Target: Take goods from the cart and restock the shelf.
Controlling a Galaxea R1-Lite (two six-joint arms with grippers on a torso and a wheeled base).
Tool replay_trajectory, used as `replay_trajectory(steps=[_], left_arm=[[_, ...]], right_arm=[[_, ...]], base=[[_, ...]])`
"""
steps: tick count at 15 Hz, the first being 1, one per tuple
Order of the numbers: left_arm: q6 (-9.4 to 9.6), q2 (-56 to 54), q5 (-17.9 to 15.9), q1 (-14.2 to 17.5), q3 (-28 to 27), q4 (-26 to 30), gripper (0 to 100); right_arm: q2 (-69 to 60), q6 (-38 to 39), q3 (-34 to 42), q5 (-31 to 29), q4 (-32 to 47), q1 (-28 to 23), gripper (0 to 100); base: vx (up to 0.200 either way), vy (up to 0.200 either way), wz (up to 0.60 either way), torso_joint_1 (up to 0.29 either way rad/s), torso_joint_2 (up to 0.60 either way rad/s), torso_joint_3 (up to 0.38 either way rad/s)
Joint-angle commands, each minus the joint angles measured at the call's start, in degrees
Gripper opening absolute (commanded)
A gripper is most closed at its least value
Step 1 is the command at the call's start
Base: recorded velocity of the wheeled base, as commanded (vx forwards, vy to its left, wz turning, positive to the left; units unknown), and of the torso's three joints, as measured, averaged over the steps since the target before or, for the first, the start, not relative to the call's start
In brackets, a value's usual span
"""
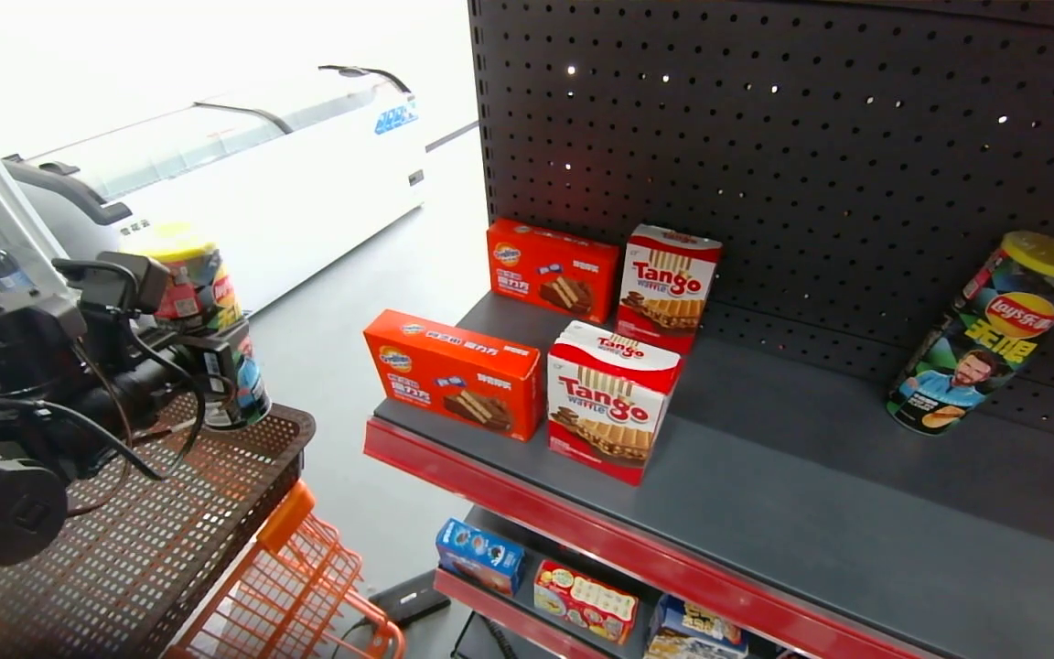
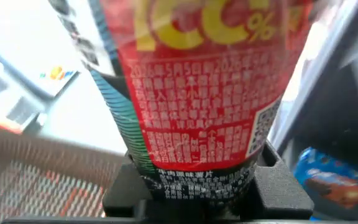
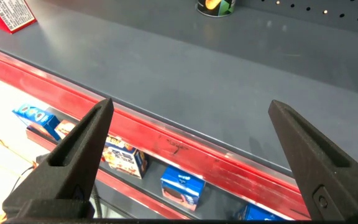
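Observation:
My left gripper is shut on a tall chip can with a yellow lid, held upright over the far corner of the brown mesh cart basket. The left wrist view shows the can's red label clamped between the black fingers. A second chip can stands near the pegboard at the right of the grey shelf. My right gripper hangs open in front of the shelf's red edge, nothing between its fingers.
Two orange boxes and two red-and-white wafer boxes stand on the shelf's left part. Small boxes fill the lower shelf. An orange cart frame sits under the basket. A white freezer stands behind.

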Motion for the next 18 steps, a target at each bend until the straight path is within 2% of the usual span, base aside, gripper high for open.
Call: replay_trajectory(steps=[1,2,3,4,5,6,7,9,10,11,12,13,15,16,18], left_arm=[[-0.14,-6.5,-2.6,-0.9,-1.9,0.9,0],[-0.23,-8.1,-2.6,-2.3,-2.0,1.3,0],[-0.41,-10.5,-2.0,-4.4,-2.5,4.2,0],[-0.76,-12.9,-1.0,-4.8,-3.2,8.7,0],[-0.85,-16.9,-0.6,-5.4,-4.0,16.6,0],[-0.85,-19.9,-1.0,-6.8,-4.4,21.3,0],[-1.02,-22.4,-2.9,-10.3,-4.3,24.6,0],[-2.34,-23.6,-8.2,-12.2,-4.7,25.1,0],[-3.92,-23.8,-12.7,-13.9,-5.0,25.2,0],[-4.54,-24.5,-14.6,-14.2,-4.8,25.2,0],[-4.54,-24.5,-14.6,-14.2,-4.8,25.2,0],[-4.63,-25.4,-17.5,-16.4,-4.1,25.2,0],[-5.07,-25.4,-18.4,-18.2,-5.0,25.5,0],[-6.56,-25.4,-18.3,-18.9,-5.5,25.3,0],[-6.74,-25.4,-18.5,-20.5,-5.1,25.1,0]], right_arm=[[0.0,0.0,0.0,0.0,0.0,0.0,100],[0.0,0.0,0.0,0.0,0.0,0.0,100],[0.0,0.0,0.0,-0.1,0.0,0.0,100],[0.0,0.0,0.0,0.0,0.0,0.0,100],[0.0,-0.1,0.0,0.0,0.0,0.0,100],[0.0,0.0,0.0,0.0,0.0,0.0,100],[0.0,0.0,0.0,0.0,0.0,0.0,100],[0.0,0.0,0.0,0.0,0.0,0.0,100],[0.0,0.0,0.0,0.0,0.0,0.0,100],[0.0,0.0,0.0,0.0,0.0,0.0,100],[0.0,0.0,0.0,0.0,0.0,0.0,100],[0.0,0.0,0.0,0.0,0.0,0.0,100],[0.0,0.0,0.0,0.0,0.0,0.0,100],[0.0,0.0,0.0,0.0,0.0,0.0,100],[0.0,0.0,0.0,0.0,0.0,0.0,100]], base=[[0.000,0.000,0.00,0.000,0.00,0.000],[0.000,0.000,0.00,0.000,0.00,0.000],[0.000,0.000,0.00,0.000,0.00,0.000],[0.000,0.000,0.00,0.000,0.00,0.000],[0.000,0.000,0.00,0.000,0.00,0.000],[0.000,0.000,0.00,0.000,0.00,0.000],[0.000,0.000,0.00,0.000,0.00,0.000],[0.000,0.000,0.00,0.000,0.00,0.000],[0.000,0.000,0.00,0.000,0.00,0.000],[0.000,0.000,0.00,0.000,0.00,0.000],[0.000,0.000,0.00,0.000,0.00,0.000],[0.000,0.000,0.00,0.000,0.00,0.000],[0.000,0.000,0.00,0.000,0.00,0.000],[0.000,0.000,0.00,0.000,0.00,0.000],[0.000,0.000,0.00,0.000,0.00,0.000]])
